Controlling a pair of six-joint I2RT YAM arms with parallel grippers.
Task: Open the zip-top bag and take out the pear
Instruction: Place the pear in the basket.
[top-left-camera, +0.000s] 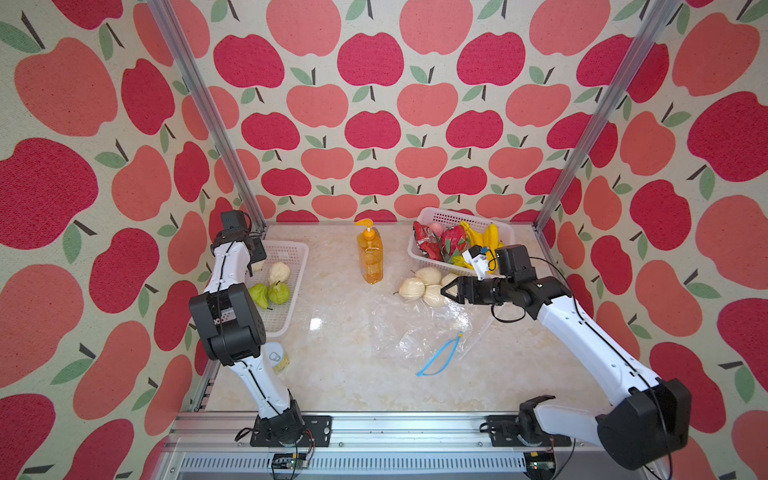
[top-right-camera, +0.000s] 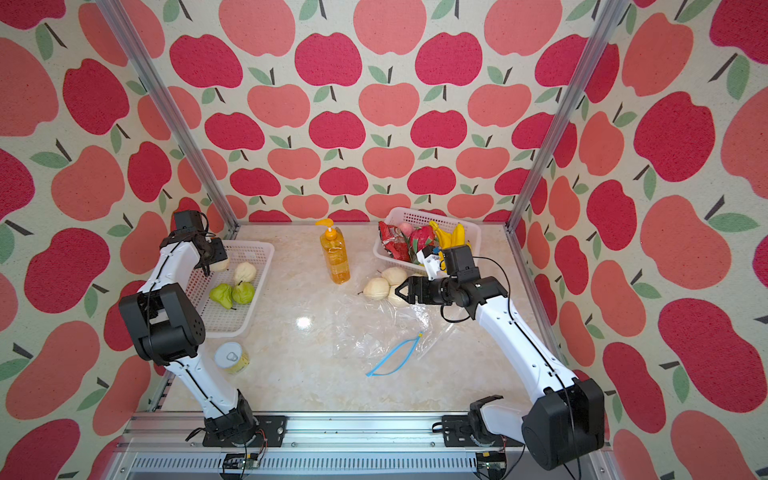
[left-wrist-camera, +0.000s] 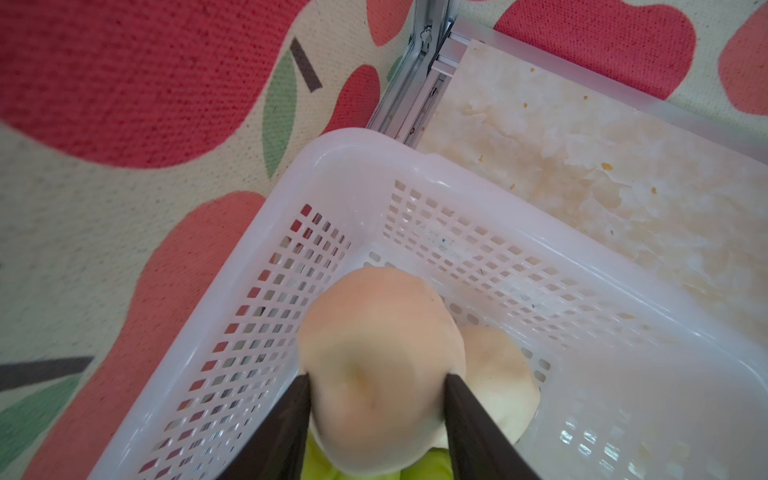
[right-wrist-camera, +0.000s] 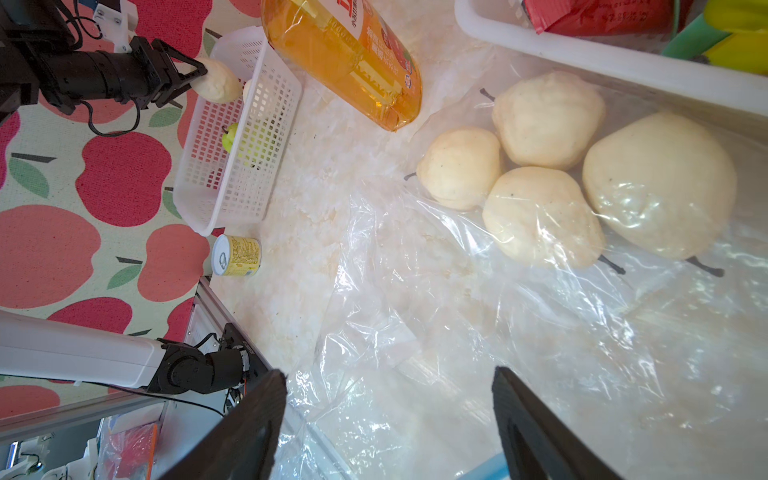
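My left gripper (top-left-camera: 255, 264) is shut on a pale pear (left-wrist-camera: 380, 365), its fingers (left-wrist-camera: 457, 399) pressing both sides. It holds the pear just above the far corner of the left white basket (top-left-camera: 297, 249). The clear zip-top bag (top-left-camera: 415, 328) lies crumpled on the table at right of centre. Its blue zip strip (top-left-camera: 440, 357) gapes open at the near end. Several pale pears (right-wrist-camera: 540, 216) lie at the bag's far end under the film. My right gripper (top-left-camera: 446, 286) stands open high over the bag beside those pears, with only film between its fingers (right-wrist-camera: 266, 399).
The left basket also holds a pale pear (top-left-camera: 279, 272) and two green pears (top-left-camera: 270, 293). An orange pump bottle (top-left-camera: 370, 255) stands mid-table. A white basket (top-left-camera: 432, 216) with bananas, dragon fruit and a red packet sits behind the bag. A yellow can (top-left-camera: 279, 357) stands beside my left arm.
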